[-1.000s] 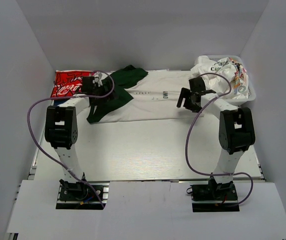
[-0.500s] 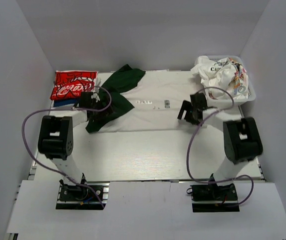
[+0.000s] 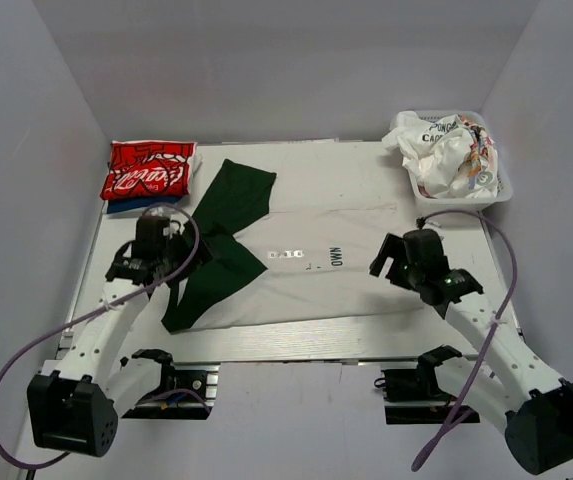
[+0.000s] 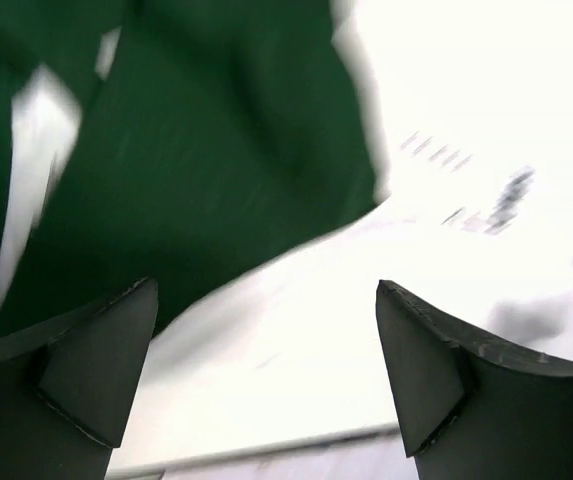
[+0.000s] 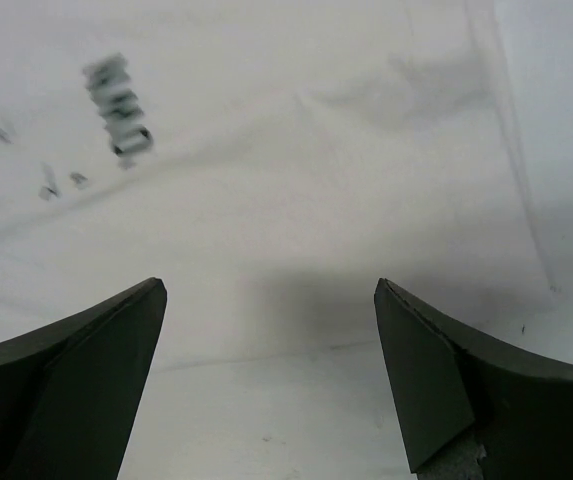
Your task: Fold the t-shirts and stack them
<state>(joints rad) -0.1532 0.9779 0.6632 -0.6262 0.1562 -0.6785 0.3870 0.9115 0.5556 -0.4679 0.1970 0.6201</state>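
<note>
Green sleeve part of a t-shirt (image 4: 196, 150) lies ahead of the left jaws, its off-white body ahead of the right jaws; both gape empty.

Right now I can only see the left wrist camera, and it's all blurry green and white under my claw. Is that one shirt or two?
Observer: One. From the top camera, the dark green is the sleeves and shoulders of the same spread-out white shirt.
Operator: Okay! And where's my other claw? I can't see it at all.
Observer: The right claw is over the right edge of the white shirt. It is open, with nothing in it.
</note>
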